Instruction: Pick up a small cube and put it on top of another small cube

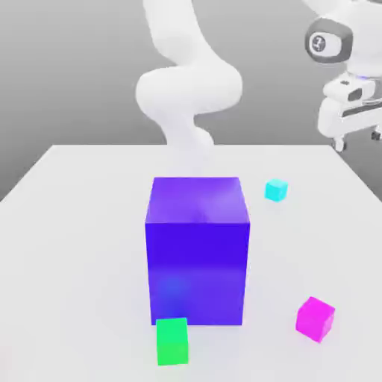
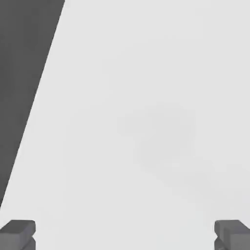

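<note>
Exterior view: three small cubes, one big blue block (image 1: 198,250); gripper (image 2: 125,234) spread wide.

big blue block (image 1: 198,250) hogging mid-table and crowding the green cube (image 1: 172,341) just in front, cyan cube (image 1: 276,189) and magenta cube (image 1: 315,318) out in the open, bare table (image 2: 146,97) under my spread fingers (image 2: 18,233)

green cube (image 1: 172,341), magenta cube (image 1: 315,318), cyan cube (image 1: 276,189); all apart on table (image 1: 74,224)
</note>
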